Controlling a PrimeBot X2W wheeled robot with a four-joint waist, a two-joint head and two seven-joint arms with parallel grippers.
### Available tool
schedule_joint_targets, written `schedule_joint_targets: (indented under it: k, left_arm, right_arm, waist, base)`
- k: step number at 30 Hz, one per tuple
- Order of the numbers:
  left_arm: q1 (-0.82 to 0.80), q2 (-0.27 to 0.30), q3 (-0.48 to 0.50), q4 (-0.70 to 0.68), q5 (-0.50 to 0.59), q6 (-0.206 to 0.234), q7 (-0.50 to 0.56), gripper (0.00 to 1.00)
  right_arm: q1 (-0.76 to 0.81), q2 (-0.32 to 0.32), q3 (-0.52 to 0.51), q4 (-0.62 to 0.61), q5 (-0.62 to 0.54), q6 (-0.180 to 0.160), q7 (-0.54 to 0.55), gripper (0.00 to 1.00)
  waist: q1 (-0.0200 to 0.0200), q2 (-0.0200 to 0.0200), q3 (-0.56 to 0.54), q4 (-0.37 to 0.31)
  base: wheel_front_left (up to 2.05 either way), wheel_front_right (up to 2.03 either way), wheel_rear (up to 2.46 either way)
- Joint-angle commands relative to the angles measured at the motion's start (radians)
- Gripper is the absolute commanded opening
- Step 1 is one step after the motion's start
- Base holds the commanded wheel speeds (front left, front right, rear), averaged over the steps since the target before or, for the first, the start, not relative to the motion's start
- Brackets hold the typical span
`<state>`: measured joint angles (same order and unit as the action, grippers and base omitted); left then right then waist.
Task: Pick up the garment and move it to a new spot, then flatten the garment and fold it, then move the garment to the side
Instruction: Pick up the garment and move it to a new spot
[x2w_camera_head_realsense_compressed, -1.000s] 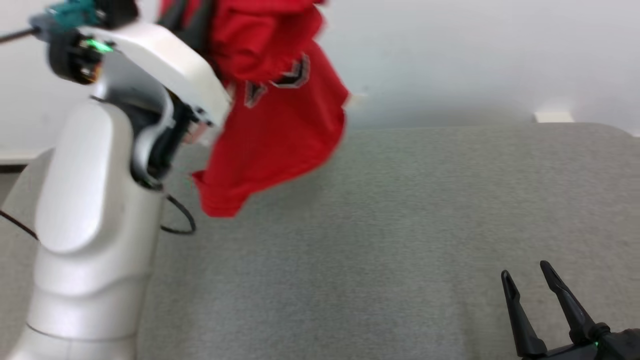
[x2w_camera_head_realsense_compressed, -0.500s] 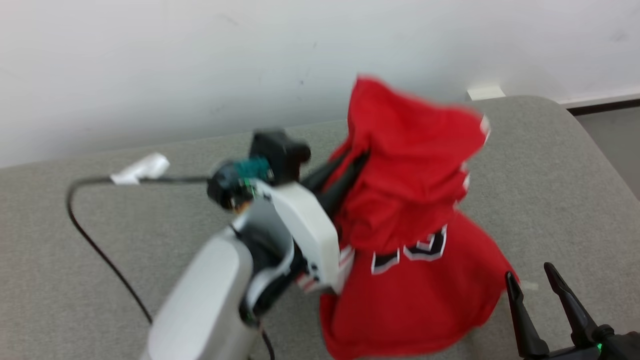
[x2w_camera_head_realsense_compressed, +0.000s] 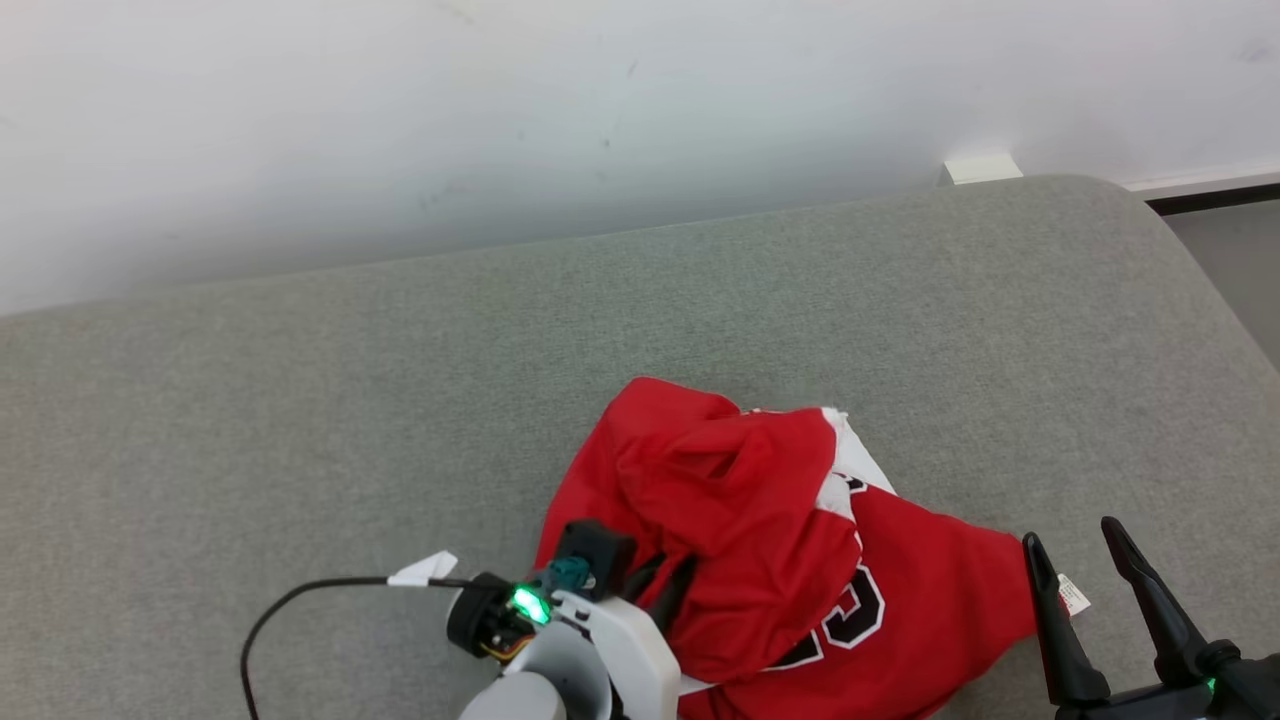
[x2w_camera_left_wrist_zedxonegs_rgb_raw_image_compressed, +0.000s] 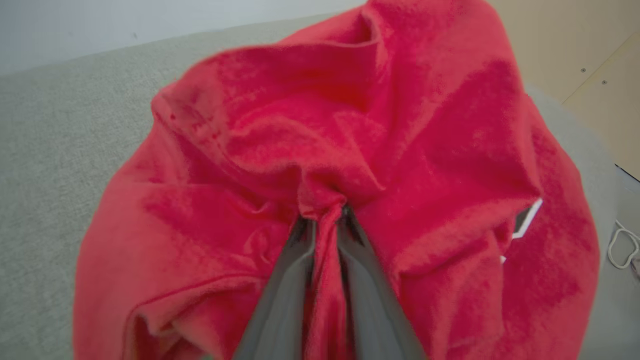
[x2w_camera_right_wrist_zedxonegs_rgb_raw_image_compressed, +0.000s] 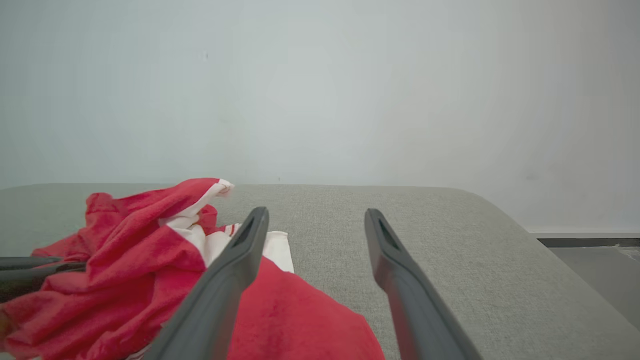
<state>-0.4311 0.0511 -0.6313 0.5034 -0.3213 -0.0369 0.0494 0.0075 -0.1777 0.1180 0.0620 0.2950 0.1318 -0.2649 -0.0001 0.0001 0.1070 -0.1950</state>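
A: Item: garment (x2w_camera_head_realsense_compressed: 760, 540), red jersey with black-and-white numbers. What is changing?

B: A moment back it was hanging in the air from the left claw (x2w_camera_left_wrist_zedxonegs_rgb_raw_image_compressed: 322, 220), and now it is lying bunched on the grey counter (x2w_camera_head_realsense_compressed: 300, 400). The camera has been turning too, so only the drop onto the cloth counts as the garment's own move.

A: Meaning for the task?

B: The carry to a new spot is looking finished, or nearly so. Letting go and flattening are probably still to come.

A: Location?

B: In the head view it is sitting toward 5 o'clock from the middle, close to the near edge. The left claw is coming in at 6 o'clock and the right claw (x2w_camera_head_realsense_compressed: 1072, 545) is standing at 4 o'clock, just beside the hem.

A: Claws?

B: The left one is pinching a twisted ridge of red cloth between closed jaws. The right one (x2w_camera_right_wrist_zedxonegs_rgb_raw_image_compressed: 316, 215) is standing wide apart and holding nothing.

A: Condition of the garment?

B: It is lying crumpled and doubled over itself, with one fold heaping at 12 o'clock. A white lining is showing (x2w_camera_right_wrist_zedxonegs_rgb_raw_image_compressed: 125, 250), and a small label (x2w_camera_head_realsense_compressed: 1073, 595) is poking out at 3 o'clock. It is soft and limp, so it is likely to need spreading from the edges.
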Motion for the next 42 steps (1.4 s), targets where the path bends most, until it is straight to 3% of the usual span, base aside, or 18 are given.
schedule_joint_targets:
  k: [1,2,8,20,21,22,23,29,36,42]
  left_arm:
    - [-0.008,0.002,-0.015,0.028,-0.018,-0.007,-0.022,0.85]
    - [-0.014,0.001,-0.024,0.033,-0.039,-0.011,-0.04,1.0]
    - [-0.046,0.001,-0.073,0.025,-0.14,-0.009,-0.088,1.0]
    - [-0.138,0.001,-0.1,0.091,-0.226,0.034,-0.018,1.0]
    - [-0.145,0.001,-0.101,0.101,-0.229,0.036,-0.018,0.66]
    - [-0.149,0.001,-0.101,0.114,-0.234,0.036,-0.018,0.19]
    - [-0.154,0.001,-0.105,0.124,-0.231,0.038,-0.02,0.0]
    - [-0.195,0.001,-0.112,0.124,-0.248,0.05,-0.055,0.0]
    - [-0.266,0.006,-0.054,0.025,-0.276,0.08,-0.118,0.0]
    - [-0.365,0.096,0.058,-0.212,-0.299,0.122,-0.097,0.0]
  right_arm:
    - [-0.007,-0.005,-0.002,0.004,0.0,-0.002,0.001,1.0]
    - [-0.007,-0.006,-0.003,0.006,0.0,-0.002,0.001,1.0]
    - [0.009,-0.01,-0.002,0.014,-0.002,-0.002,0.001,1.0]
    - [0.0,-0.007,0.032,0.019,0.005,-0.002,0.001,1.0]
    - [-0.001,-0.007,0.033,0.019,0.005,-0.002,0.001,1.0]
    - [-0.001,-0.006,0.032,0.02,0.006,-0.002,0.001,1.0]
    - [0.0,-0.004,0.031,0.02,0.007,-0.002,0.001,1.0]
    - [0.014,0.004,0.02,0.015,0.004,-0.002,0.001,1.0]
    - [0.032,0.009,0.003,0.013,-0.001,-0.002,0.001,1.0]
    - [0.044,0.007,-0.004,0.01,-0.005,-0.002,0.001,1.0]
  waist:
    - [0.0001,-0.0001,-0.004,0.006]
    - [0.0001,-0.0001,-0.007,0.01]
    - [0.0001,-0.0001,-0.034,0.023]
    - [0.0001,-0.0001,-0.057,-0.024]
    - [0.0001,-0.0001,-0.056,-0.031]
    - [0.0001,-0.0001,-0.056,-0.037]
    - [0.0001,-0.0001,-0.055,-0.042]
    - [0.0001,-0.0001,-0.051,-0.05]
    - [0.0001,-0.0001,-0.06,-0.013]
    - [0.0001,-0.0001,-0.075,0.065]
  base:
    - [0.0,0.0,0.0]
    - [0.0,0.0,0.0]
    - [0.0,0.0,0.0]
    - [0.0,0.0,0.0]
    - [0.0,0.0,0.0]
    - [0.0,0.0,0.0]
    - [0.0,0.0,0.0]
    - [0.0,0.0,0.0]
    - [0.0,0.0,0.0]
    - [0.0,0.0,0.0]
